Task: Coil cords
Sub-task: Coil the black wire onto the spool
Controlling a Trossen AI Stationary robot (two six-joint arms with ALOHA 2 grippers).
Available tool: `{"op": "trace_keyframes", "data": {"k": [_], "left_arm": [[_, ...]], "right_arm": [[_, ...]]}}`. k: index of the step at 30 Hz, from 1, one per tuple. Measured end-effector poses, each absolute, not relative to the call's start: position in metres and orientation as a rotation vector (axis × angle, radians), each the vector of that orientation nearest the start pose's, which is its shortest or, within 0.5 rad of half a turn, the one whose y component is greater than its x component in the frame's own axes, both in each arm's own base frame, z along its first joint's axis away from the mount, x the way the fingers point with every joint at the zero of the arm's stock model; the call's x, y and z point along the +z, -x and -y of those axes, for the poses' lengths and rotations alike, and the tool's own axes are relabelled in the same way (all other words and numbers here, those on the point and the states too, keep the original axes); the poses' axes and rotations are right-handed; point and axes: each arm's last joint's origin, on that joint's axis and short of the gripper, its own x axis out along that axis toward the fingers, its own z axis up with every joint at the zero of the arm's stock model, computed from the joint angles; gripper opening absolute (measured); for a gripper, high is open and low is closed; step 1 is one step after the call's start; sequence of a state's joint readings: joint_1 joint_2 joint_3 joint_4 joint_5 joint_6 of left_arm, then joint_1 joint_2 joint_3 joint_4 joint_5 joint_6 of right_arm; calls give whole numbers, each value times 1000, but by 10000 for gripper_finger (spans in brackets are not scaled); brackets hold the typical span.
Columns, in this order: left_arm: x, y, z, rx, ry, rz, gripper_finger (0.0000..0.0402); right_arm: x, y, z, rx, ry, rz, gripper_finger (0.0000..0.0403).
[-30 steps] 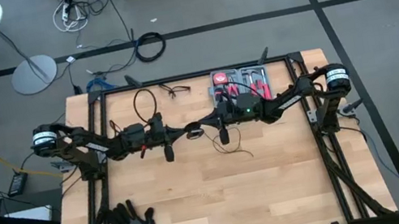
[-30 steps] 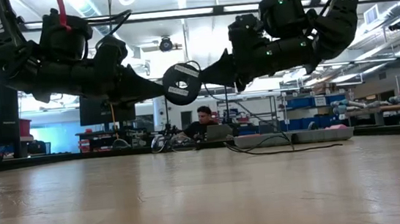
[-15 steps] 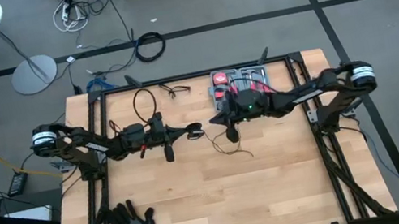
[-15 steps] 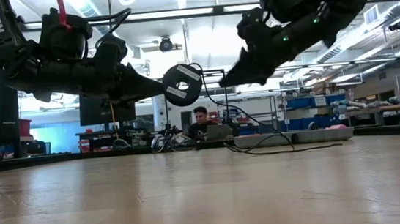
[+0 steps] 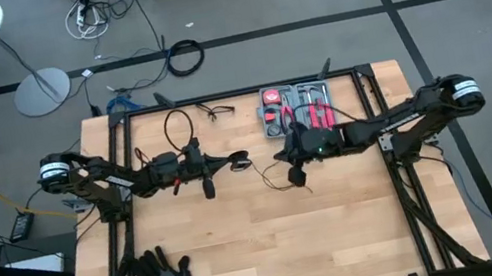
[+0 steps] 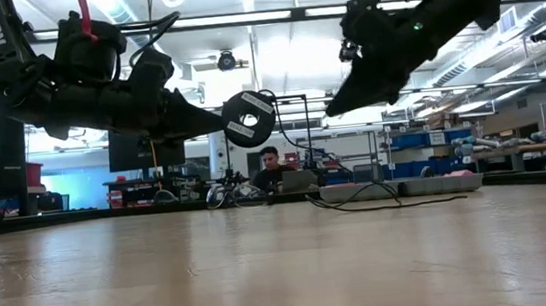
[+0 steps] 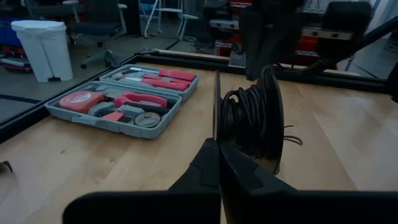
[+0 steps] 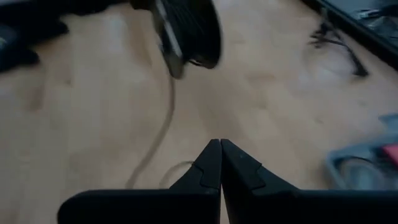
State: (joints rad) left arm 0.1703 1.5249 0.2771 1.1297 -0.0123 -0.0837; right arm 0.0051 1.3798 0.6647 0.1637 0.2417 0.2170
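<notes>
So right gripper [image 5: 297, 176] backed off, fingers pinched empty, while left gripper [image 6: 218, 125] kept clamping the cord spool [image 6: 250, 118] above the surface [image 5: 262, 227]; winding paused.

Both arms raised, left gripper [image 5: 227, 164] and right gripper [image 5: 296, 178] closed (fingers together).
</notes>
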Motion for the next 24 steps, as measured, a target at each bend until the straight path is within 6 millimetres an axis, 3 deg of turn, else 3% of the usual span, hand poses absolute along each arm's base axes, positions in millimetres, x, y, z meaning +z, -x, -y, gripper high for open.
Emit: {"op": "trace_keyframes", "data": {"k": [6, 12, 19, 24], "left_arm": [[142, -235, -41, 183, 92, -115, 0], [142, -235, -39, 147, 95, -122, 0], [141, -235, -39, 122, 97, -124, 0], [142, -235, -38, 111, 97, -117, 0]], "right_arm": [[187, -300, -5, -240, -127, -375, 8], [173, -315, -3, -244, -142, -303, 51], [176, -321, 0, -249, -137, -285, 100], [179, -323, 1, -243, -103, -278, 111]]}}
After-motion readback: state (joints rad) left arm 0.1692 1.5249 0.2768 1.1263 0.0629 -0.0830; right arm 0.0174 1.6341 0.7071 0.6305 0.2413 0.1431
